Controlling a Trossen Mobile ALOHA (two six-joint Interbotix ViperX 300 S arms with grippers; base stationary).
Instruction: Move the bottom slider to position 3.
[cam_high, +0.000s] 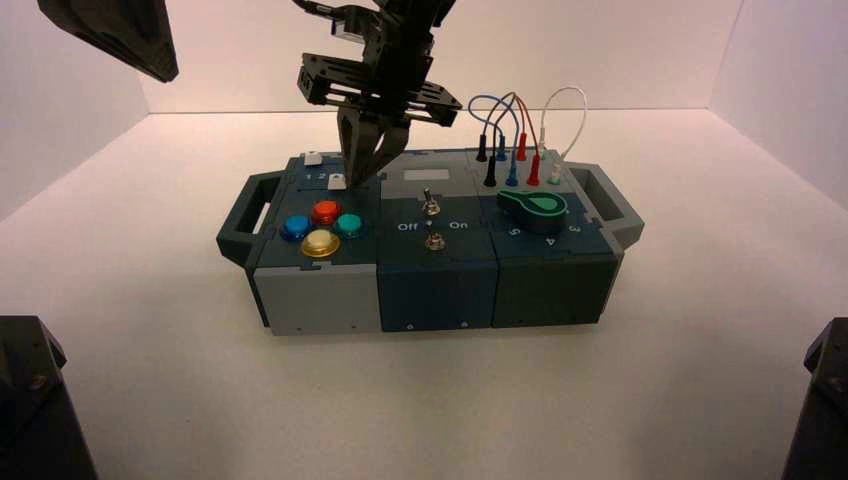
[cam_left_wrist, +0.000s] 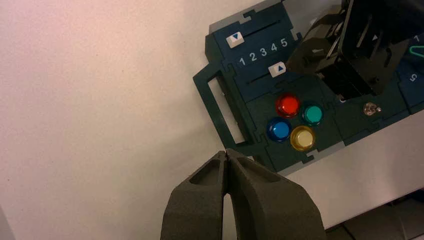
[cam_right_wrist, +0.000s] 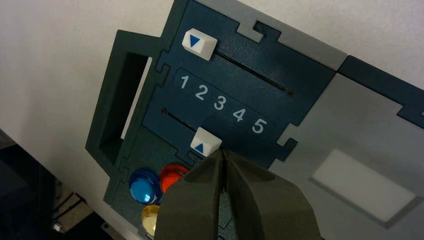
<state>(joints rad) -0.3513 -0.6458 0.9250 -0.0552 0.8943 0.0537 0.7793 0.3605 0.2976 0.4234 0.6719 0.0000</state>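
Note:
The bottom slider (cam_right_wrist: 205, 141) is a small white knob with a blue triangle, on the track under the digit row 1 2 3 4 5. It stands about level with the digit 3 (cam_right_wrist: 219, 103), slightly towards the 4. My right gripper (cam_right_wrist: 223, 151) is shut, empty, with its tips right at the knob's edge on the side towards the 5. In the high view the right gripper (cam_high: 358, 176) points down at the box's left rear, beside the knob (cam_high: 337, 181). My left gripper (cam_left_wrist: 227, 153) is shut and empty, held high off the box's left side.
The top slider (cam_right_wrist: 199, 44) sits near the 1 end of its track. Blue (cam_high: 294, 227), red (cam_high: 326, 211), green (cam_high: 348, 224) and yellow (cam_high: 320, 243) round buttons lie just in front of the sliders. Two toggles (cam_high: 430, 205), a green dial (cam_high: 535, 207) and wires (cam_high: 515, 130) lie to the right.

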